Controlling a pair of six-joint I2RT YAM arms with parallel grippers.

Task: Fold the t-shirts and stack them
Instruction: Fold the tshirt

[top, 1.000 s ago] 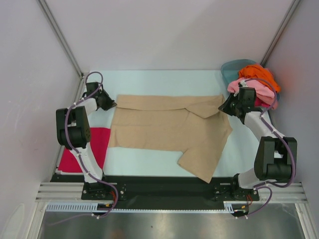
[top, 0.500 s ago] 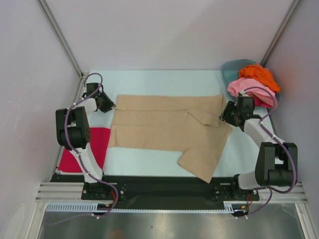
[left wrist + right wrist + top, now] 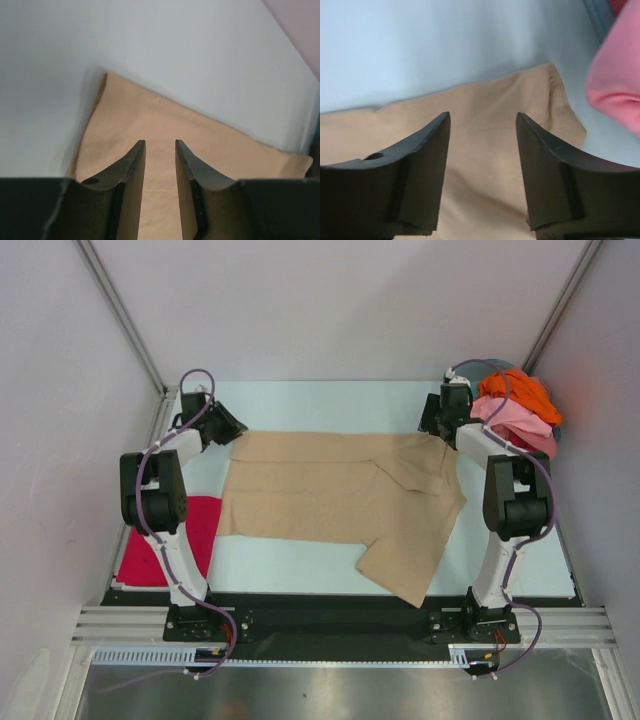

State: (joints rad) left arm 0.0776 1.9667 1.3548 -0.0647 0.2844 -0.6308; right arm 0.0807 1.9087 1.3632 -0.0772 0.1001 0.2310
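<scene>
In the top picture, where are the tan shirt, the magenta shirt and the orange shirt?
tan shirt (image 3: 320,490), top view, middle of its body.
magenta shirt (image 3: 207,525), top view, its edge right of the left arm.
orange shirt (image 3: 522,392), top view, top of the heap.

My left gripper (image 3: 160,142) was shut at the far left corner of the tan t-shirt (image 3: 330,490) a second ago. Now its jaws stand a little apart with nothing between them, and it has drawn back to just off that corner, farther from me. My right gripper (image 3: 482,115) has opened too, and wider. It has left the shirt's right edge and moved to the far right corner. My right arm (image 3: 510,500), bent outward before, now runs straight along the shirt's right side.
</scene>
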